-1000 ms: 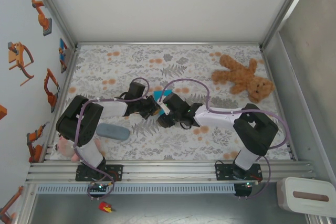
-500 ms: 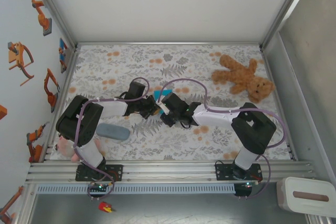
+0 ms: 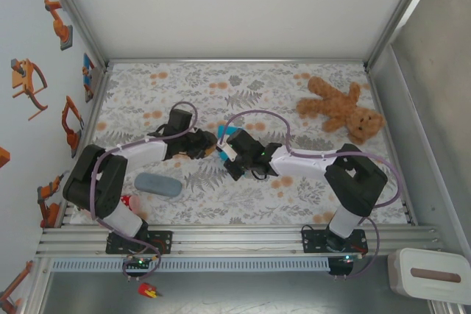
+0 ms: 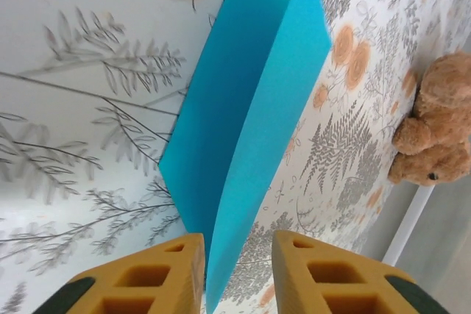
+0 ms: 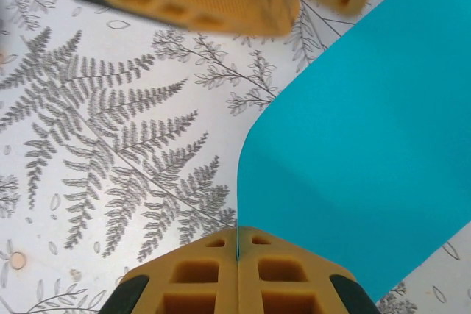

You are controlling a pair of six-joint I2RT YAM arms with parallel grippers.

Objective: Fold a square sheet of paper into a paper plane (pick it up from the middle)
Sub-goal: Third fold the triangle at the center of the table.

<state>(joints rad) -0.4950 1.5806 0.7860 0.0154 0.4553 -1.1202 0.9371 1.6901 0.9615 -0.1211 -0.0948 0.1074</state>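
One bear [image 3: 340, 109], one case [image 3: 157, 184], folded paper [image 4: 250, 108]

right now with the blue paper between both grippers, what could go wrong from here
1. The right gripper is shut on just one edge of the folded paper, while the left gripper stands open around it, so the sheet may swing or slip out.
2. The fold gapes in a V in the left wrist view, so the crease could spring open.
3. The grippers are close to each other in the right wrist view, so a small move might knock them together.
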